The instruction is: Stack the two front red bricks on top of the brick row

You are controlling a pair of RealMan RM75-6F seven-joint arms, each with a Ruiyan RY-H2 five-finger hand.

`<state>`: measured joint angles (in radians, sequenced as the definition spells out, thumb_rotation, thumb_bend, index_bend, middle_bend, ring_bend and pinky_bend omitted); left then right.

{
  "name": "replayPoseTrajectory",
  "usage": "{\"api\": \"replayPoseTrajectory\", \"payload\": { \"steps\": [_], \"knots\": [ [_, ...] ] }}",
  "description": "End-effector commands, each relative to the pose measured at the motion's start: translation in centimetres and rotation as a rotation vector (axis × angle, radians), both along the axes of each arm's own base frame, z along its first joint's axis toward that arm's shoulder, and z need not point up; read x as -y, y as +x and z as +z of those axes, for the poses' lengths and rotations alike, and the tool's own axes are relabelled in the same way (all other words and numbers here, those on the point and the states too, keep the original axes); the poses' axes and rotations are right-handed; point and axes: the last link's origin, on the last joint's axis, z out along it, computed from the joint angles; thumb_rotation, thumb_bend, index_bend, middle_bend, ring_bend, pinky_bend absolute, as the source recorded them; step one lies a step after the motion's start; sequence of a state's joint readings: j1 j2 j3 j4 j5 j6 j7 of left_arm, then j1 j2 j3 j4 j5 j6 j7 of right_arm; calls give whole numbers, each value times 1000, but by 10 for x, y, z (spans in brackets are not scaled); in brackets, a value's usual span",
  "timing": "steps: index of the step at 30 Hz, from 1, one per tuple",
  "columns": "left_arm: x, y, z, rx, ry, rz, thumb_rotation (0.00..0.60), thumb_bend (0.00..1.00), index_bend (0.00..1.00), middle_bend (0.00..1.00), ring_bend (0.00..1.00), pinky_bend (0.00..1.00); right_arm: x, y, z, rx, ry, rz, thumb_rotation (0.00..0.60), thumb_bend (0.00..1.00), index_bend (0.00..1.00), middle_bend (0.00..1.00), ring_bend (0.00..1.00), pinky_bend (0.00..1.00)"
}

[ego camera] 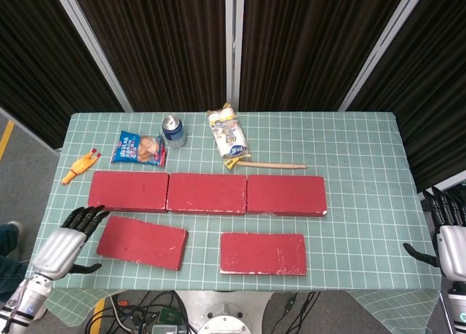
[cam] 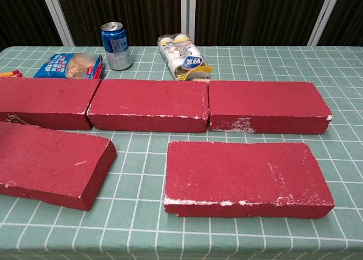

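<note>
Looking down in the head view: brick row (ego camera: 207, 193) of three red bricks lies end to end across the green-checked table (ego camera: 349, 152). Front left brick (ego camera: 142, 241) sits slightly skewed ahead of the row, front right brick (ego camera: 263, 253) lies square, a gap between the two. Left hand (ego camera: 67, 241) hovers at the table's front-left corner, fingers spread, holding nothing, fingertips just beside the front left brick's left end. Right hand (ego camera: 450, 243) hangs off the table's right edge, fingers apart, empty, well away from the bricks. Behind the row: toy chicken (ego camera: 80, 166), snack bag (ego camera: 139, 148), soda can (ego camera: 173, 130), yellow-white packet (ego camera: 228, 136), wooden stick (ego camera: 271, 164) close behind the row's right brick.

Chest view: no hands visible. Front right brick (cam: 247, 178) fills the foreground, front left brick (cam: 51, 163) angled at the left, cut off by the frame. Brick row (cam: 148, 105) behind them, tops bare. Soda can (cam: 116, 45), snack bag (cam: 69, 65) and packet (cam: 185, 57) stand further back.
</note>
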<state>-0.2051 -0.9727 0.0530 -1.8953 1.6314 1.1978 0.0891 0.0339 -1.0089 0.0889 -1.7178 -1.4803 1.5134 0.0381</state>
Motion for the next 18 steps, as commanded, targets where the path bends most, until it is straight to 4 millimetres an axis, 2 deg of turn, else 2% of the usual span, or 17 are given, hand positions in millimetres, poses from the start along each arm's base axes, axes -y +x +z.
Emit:
{"api": "replayPoseTrajectory", "payload": {
  "steps": [1,10,18],
  "knots": [
    [-6,13,-17,-5,-70,-23,600,0,38,0,0,0,1,-1,-1,1,4,-2,600,0,0,0,0,0],
    [-15,32,-53,3,-197,-53,600,0,38,0,0,0,3,-3,3,9,-1,-4,600,0,0,0,0,0],
    [-25,40,-76,-5,-259,-58,600,0,38,0,0,0,3,-5,4,14,1,-1,600,0,0,0,0,0]
  ]
}}
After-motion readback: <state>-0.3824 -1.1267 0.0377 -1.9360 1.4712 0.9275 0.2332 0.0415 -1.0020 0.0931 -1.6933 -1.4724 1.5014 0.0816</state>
